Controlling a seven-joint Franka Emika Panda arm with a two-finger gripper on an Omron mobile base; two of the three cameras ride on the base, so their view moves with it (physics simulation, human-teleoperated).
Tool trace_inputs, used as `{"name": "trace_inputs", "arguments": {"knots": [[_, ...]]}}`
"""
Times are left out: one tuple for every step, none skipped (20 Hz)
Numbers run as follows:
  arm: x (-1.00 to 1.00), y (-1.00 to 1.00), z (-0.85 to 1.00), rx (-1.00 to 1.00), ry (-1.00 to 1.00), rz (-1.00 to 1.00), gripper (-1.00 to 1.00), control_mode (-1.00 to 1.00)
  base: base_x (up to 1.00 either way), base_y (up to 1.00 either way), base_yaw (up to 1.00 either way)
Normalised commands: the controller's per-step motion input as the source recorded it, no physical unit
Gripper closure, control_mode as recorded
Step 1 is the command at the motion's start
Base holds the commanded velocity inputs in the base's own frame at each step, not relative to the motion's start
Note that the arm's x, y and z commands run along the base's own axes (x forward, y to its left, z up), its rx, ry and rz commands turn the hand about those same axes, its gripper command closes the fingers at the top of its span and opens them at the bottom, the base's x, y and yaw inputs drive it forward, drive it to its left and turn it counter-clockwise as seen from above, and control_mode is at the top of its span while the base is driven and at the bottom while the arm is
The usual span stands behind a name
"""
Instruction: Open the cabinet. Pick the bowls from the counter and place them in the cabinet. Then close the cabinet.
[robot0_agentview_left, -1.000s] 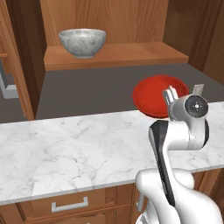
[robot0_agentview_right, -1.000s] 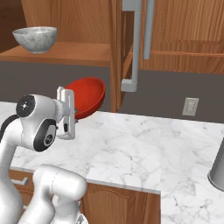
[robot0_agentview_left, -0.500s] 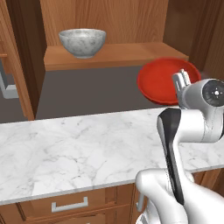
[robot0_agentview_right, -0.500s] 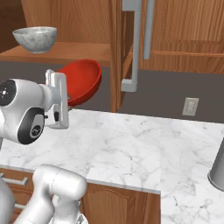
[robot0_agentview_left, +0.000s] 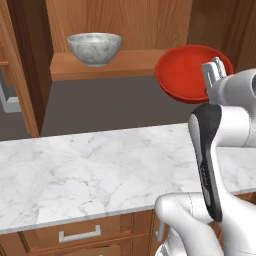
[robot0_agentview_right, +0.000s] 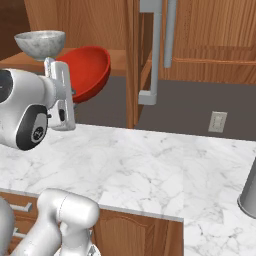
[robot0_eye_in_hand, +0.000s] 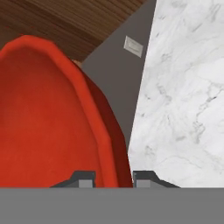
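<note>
My gripper (robot0_agentview_left: 212, 75) is shut on the rim of the glossy red bowl (robot0_agentview_left: 184, 74) and holds it tilted in the air above the counter (robot0_agentview_left: 100, 165), at about the height of the shelf (robot0_agentview_left: 125, 62) in the open cabinet. From the other side, the red bowl (robot0_agentview_right: 91, 69) hangs just in front of that shelf with the gripper (robot0_agentview_right: 70, 92) below its rim. In the hand view the red bowl (robot0_eye_in_hand: 43, 122) sits between the fingertips (robot0_eye_in_hand: 84, 178). The marble-look bowl (robot0_agentview_left: 94, 48) stands on the shelf's left part.
The open cabinet door (robot0_agentview_right: 134, 60) with its grey bar handle (robot0_agentview_right: 155, 50) stands just right of the bowl. Another open door (robot0_agentview_left: 20, 75) is at the left. A wall outlet (robot0_agentview_right: 217, 121) and a metal cylinder (robot0_agentview_right: 248, 192) are at the right. Drawers (robot0_agentview_left: 77, 234) lie below the counter.
The arm has lifted the red bowl from low over the counter up and closer to the cabinet shelf. The marble-look bowl has stayed put.
</note>
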Motion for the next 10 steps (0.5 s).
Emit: {"name": "trace_inputs", "arguments": {"knots": [[0.00,0.16,0.29,0.00,-0.01,0.05,1.00,-1.00,0.00,0.00,0.00],[0.00,0.14,0.27,0.00,0.00,0.04,1.00,-1.00,0.00,0.00,0.00],[0.06,0.13,0.21,0.00,0.00,0.05,1.00,-1.00,0.00,0.00,0.00],[0.06,0.11,0.20,0.00,-0.01,0.06,1.00,-1.00,0.00,0.00,0.00],[0.10,0.07,0.21,0.00,0.00,0.07,1.00,-1.00,0.00,0.00,0.00],[0.10,0.04,0.18,0.00,0.00,0.07,1.00,-1.00,0.00,0.00,0.00],[0.09,0.04,0.19,0.02,0.00,0.05,1.00,-1.00,0.00,0.00,0.00],[0.08,0.00,0.18,0.04,0.00,0.01,1.00,-1.00,0.00,0.00,0.00],[0.02,0.00,0.16,0.03,0.00,0.00,1.00,-1.00,0.00,0.00,0.00],[0.00,0.00,0.15,0.04,0.00,0.00,1.00,-1.00,0.00,0.00,0.00]]}}
